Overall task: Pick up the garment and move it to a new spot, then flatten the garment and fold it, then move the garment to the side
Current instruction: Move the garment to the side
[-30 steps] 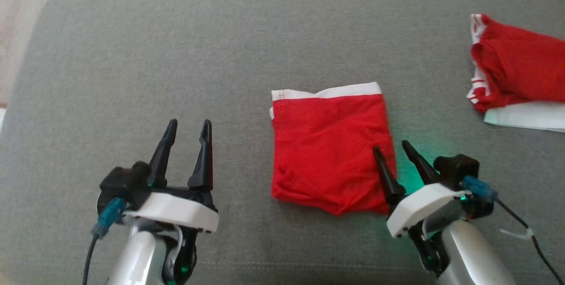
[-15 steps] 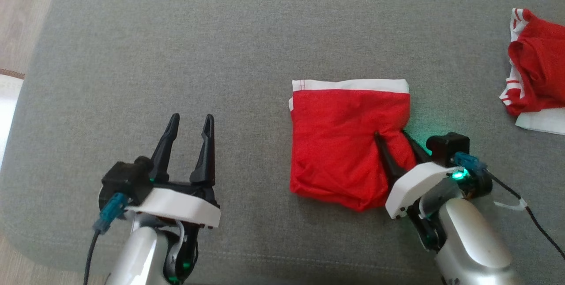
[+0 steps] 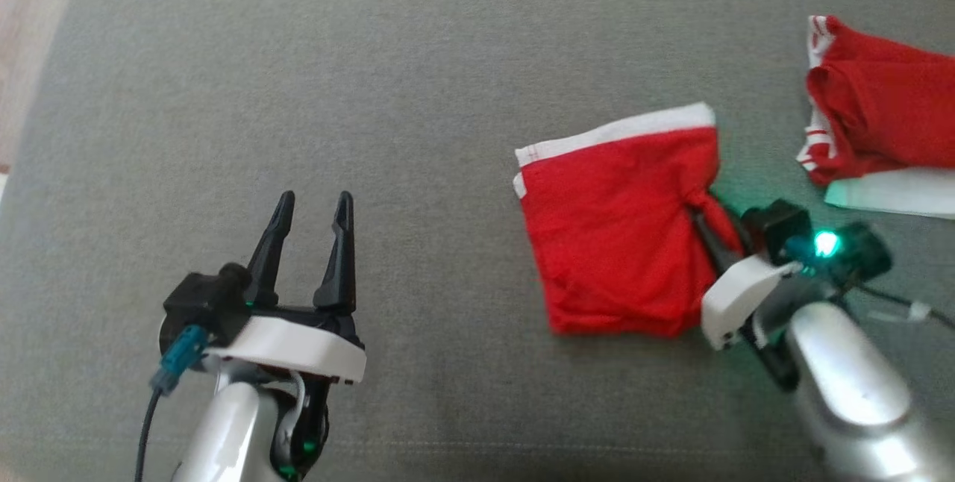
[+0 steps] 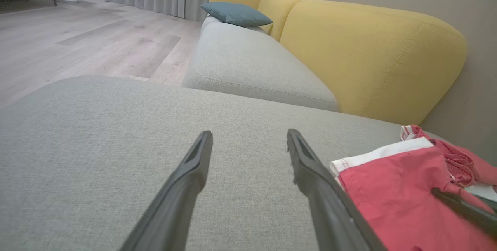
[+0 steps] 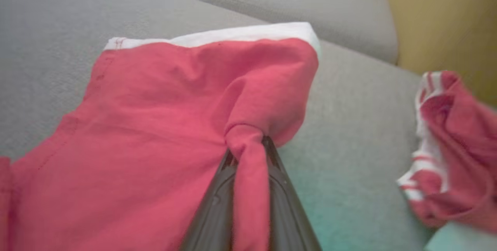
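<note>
A grey upholstered cushion (image 3: pixel 373 57) served as the work surface, with wood floor (image 4: pixel 77 37) and a yellow sofa back (image 4: pixel 369 49) beyond. The folded red garment (image 3: pixel 612 243) lay right of centre (roughly square, no clear long axis), its white waistband (image 3: pixel 619 131) along the far edge, slanting away rightward. The right gripper (image 3: pixel 709 228) pinched its bunched right edge; the left gripper (image 3: pixel 315 198) hovered spread wide, empty.

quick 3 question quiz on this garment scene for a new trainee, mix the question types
1. True or false: the left gripper is open and holds nothing.
2. The right gripper is pinching: A) nothing; B) bunched cloth near the right edge of the folded red garment; C) the left gripper.
3. What colour is the band along the folded garment's far edge?
Key: 1 true; 2 B; 3 white.
</note>
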Controlling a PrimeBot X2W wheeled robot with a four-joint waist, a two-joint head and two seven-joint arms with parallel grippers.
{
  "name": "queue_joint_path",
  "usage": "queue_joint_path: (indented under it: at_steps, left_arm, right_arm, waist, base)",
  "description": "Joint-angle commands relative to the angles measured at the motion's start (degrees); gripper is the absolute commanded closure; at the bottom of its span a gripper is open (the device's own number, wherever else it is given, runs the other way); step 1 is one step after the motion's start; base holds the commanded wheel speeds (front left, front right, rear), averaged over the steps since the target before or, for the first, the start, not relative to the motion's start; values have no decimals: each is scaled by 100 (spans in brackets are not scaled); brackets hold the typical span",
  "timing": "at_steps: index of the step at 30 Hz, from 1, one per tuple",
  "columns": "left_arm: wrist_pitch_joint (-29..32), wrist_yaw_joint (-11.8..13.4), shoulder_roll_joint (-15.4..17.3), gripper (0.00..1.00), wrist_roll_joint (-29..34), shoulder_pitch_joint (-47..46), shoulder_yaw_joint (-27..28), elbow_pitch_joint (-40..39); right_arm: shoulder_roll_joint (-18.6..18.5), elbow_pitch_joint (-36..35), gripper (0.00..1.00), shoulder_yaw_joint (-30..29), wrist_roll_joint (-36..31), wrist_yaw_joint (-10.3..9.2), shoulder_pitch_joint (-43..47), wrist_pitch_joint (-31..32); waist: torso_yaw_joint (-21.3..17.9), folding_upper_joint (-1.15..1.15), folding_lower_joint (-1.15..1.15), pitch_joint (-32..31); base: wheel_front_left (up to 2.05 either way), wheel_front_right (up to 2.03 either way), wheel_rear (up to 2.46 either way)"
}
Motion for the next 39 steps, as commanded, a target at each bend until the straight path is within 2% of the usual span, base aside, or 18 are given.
queue_joint_path:
  at_steps: [1,8,9,12,16,20,27,39]
  left_arm:
    - [-70,12,38,0,73,-140,233,-194]
    - [-70,-10,38,0,96,-156,262,-257]
    - [-70,-10,38,0,96,-156,262,-257]
    - [-70,-20,38,0,91,-219,233,-279]
    - [-70,-29,38,0,77,-335,155,-298]
    - [-70,-38,38,0,56,-475,85,-303]
    - [-70,-33,38,0,24,-610,81,-275]
    - [-70,-28,38,0,38,-726,52,-258]
  right_arm:
    - [-169,-246,100,190,-83,-4,-277,-67]
    - [-1384,-597,100,590,23,-4,-813,189]
    - [-1384,-597,100,590,23,-4,-813,189]
    - [-1949,-593,100,663,149,-4,-1083,348]
    - [-2529,-304,100,519,321,-4,-1430,521]
    - [-2870,157,100,224,313,-4,-1693,622]
    - [-2920,747,100,-339,81,-4,-1837,720]
    - [-2534,1058,100,-1140,-348,-4,-1866,866]
  waist:
    - [-101,0,0,-61]
    - [-355,0,0,14]
    - [-355,0,0,14]
    - [-413,0,0,137]
    - [-422,0,0,346]
    - [-352,0,0,573]
    - [-199,0,0,812]
    - [-172,0,0,1034]
  base:
    - [0,0,0]
    - [0,0,0]
    - [0,0,0]
    - [0,0,0]
    - [0,0,0]
    - [0,0,0]
    - [0,0,0]
    - [0,0,0]
